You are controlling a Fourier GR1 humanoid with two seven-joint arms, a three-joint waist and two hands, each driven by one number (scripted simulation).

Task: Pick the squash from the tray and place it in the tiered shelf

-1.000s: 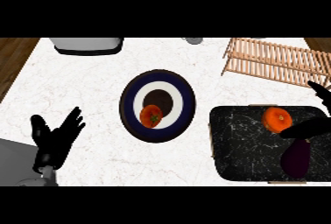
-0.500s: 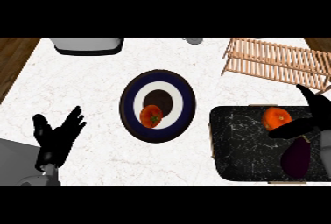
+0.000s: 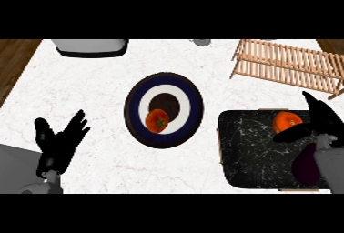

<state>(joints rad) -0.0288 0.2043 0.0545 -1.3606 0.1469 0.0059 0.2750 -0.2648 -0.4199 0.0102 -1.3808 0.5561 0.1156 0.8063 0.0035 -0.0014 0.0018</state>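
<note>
Squash [image 3: 287,122] sits round on the tray [image 3: 252,150], no clear long axis; right robot hand [image 3: 321,123] spread open beside it.

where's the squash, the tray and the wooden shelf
squash [image 3: 287,121], head view, middle of its orange top
tray [image 3: 252,150], head view, bare dark surface left of the squash
wooden shelf [image 3: 285,63], head view, middle slats

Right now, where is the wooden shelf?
In the head view the wooden shelf sits at the counter's far right, just beyond the black tray and to the right of the round plate.
</note>
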